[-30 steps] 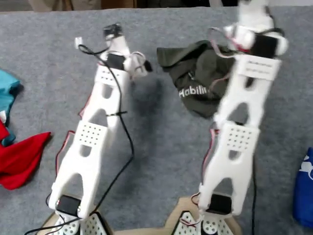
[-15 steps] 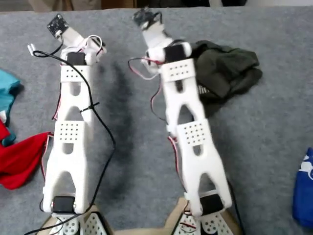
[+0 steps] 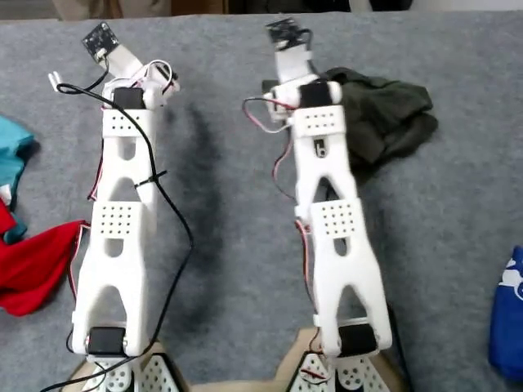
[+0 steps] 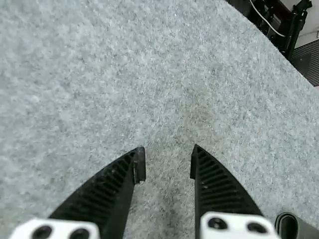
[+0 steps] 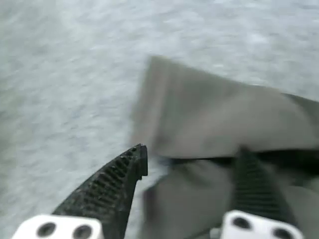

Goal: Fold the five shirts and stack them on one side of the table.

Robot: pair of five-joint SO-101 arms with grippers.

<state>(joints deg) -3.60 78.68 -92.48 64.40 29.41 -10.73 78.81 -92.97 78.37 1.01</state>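
Though meant for folding, lies bunched in a loose heap: dark green shirt (image 3: 384, 110), on the grey table cover (image 3: 237, 245) toward the far edge, right of centre in the high view. Runs longest across the table, left to right, with its left end just beside the right arm's wrist. Straddled at a flat flap by the right gripper (image 5: 192, 157): spread wide, one finger (image 5: 134, 164) over bare cover, the other over fabric, nothing pinched. Hard to tell whether touching the cloth or hanging just above it. Makes the right arm (image 3: 335, 220) plainly the nearer one, stretched long from its base toward the far edge, leaning slightly left, with most of the shirt lying to its right. Probably calls for closing on the flap edge, then drawing it sideways to open the heap. Farther off, left gripper (image 4: 167, 159) only partly open and empty over bare cover, on the left arm (image 3: 118, 237), stretched forward well apart from the shirt. At the margins, unfolded: red shirt (image 3: 37, 265) and teal shirt (image 3: 10, 159) at the left edge, blue shirt (image 3: 508, 314) at the right.
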